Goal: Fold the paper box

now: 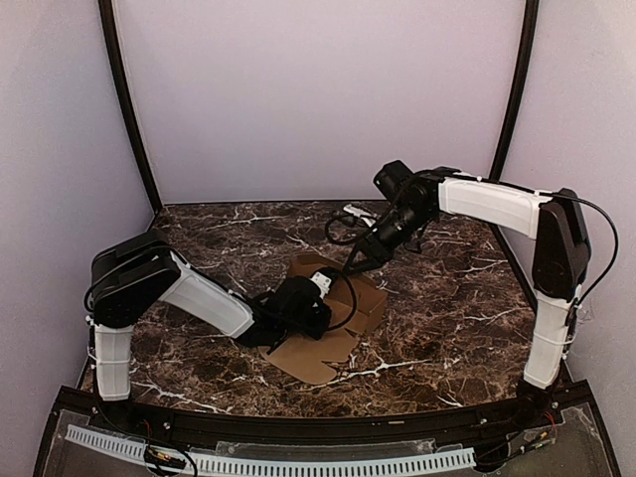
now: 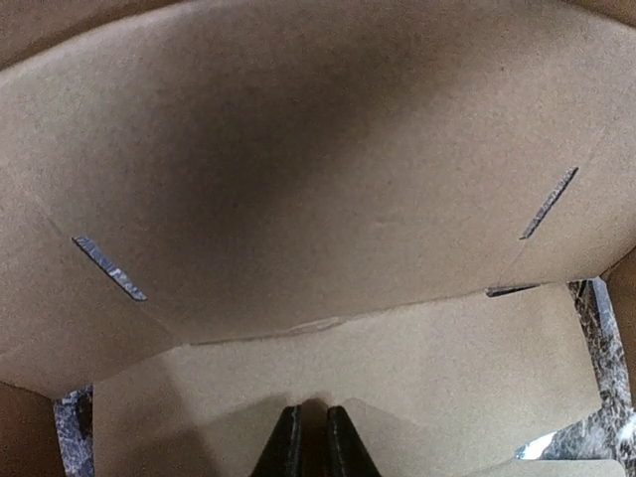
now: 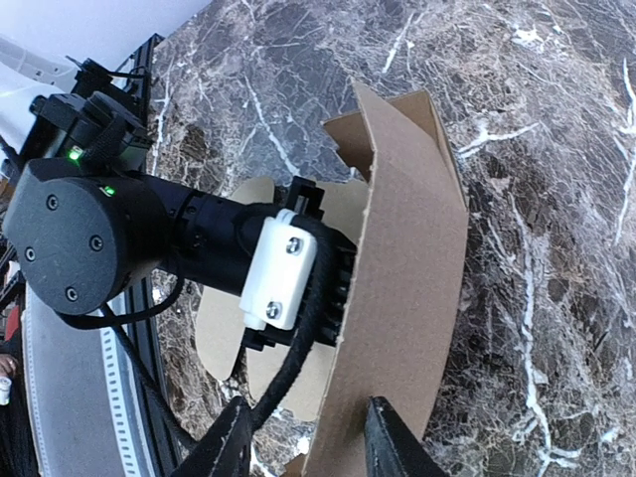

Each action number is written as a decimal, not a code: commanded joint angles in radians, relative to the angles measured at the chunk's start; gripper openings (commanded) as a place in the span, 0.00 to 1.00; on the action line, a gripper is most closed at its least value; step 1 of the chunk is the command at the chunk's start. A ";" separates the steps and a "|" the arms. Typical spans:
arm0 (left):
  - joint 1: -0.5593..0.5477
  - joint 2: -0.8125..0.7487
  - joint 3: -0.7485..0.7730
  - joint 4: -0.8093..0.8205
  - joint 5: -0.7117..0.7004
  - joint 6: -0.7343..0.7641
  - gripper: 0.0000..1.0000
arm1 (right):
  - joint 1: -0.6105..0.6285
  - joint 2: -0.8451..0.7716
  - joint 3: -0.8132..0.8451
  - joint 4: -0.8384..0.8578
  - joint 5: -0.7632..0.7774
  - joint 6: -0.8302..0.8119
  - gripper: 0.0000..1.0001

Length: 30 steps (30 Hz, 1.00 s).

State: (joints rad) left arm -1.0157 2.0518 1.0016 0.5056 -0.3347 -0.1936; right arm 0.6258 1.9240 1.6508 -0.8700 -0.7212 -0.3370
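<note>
I judge I am raising one wall of the paper box [image 3: 407,268], which stands upright just ahead of my clenched left end effector [image 2: 315,449] and between the parted fingers of my released right end effector [image 3: 310,447]; next I must press this fold firm.

Left arm [image 1: 204,296] lies low and stretched inward, left gripper [image 2: 314,449] pinched nearly together (barely a slit showing), while right arm [image 1: 492,204] angles down, right gripper [image 3: 310,445] parted.
</note>
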 commanded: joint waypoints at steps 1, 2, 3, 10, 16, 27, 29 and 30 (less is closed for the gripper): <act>-0.004 0.024 -0.041 -0.005 -0.002 0.012 0.10 | 0.008 -0.018 0.005 -0.023 -0.084 0.008 0.40; -0.004 0.024 -0.047 0.006 -0.001 0.012 0.10 | 0.008 -0.014 0.009 -0.024 -0.080 0.008 0.41; -0.004 0.025 -0.050 0.011 -0.001 0.014 0.10 | 0.006 -0.010 0.014 -0.024 -0.072 0.007 0.41; -0.006 0.018 -0.072 0.054 0.028 0.027 0.10 | -0.019 0.012 0.050 -0.024 -0.045 0.005 0.45; -0.007 0.001 -0.080 0.065 0.035 0.034 0.10 | -0.060 0.029 0.055 -0.020 -0.031 -0.002 0.49; -0.006 0.003 -0.088 0.082 0.055 0.033 0.10 | -0.078 0.001 -0.007 -0.072 -0.051 -0.096 0.56; -0.006 0.003 -0.092 0.089 0.059 0.032 0.10 | -0.080 -0.010 -0.035 -0.070 -0.035 -0.118 0.57; -0.007 0.004 -0.093 0.090 0.061 0.032 0.10 | -0.081 -0.017 -0.049 -0.063 -0.028 -0.125 0.58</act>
State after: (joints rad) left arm -1.0157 2.0521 0.9409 0.6216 -0.3035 -0.1677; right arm 0.5434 1.9358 1.6531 -0.9001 -0.7624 -0.3965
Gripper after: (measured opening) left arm 0.103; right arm 0.572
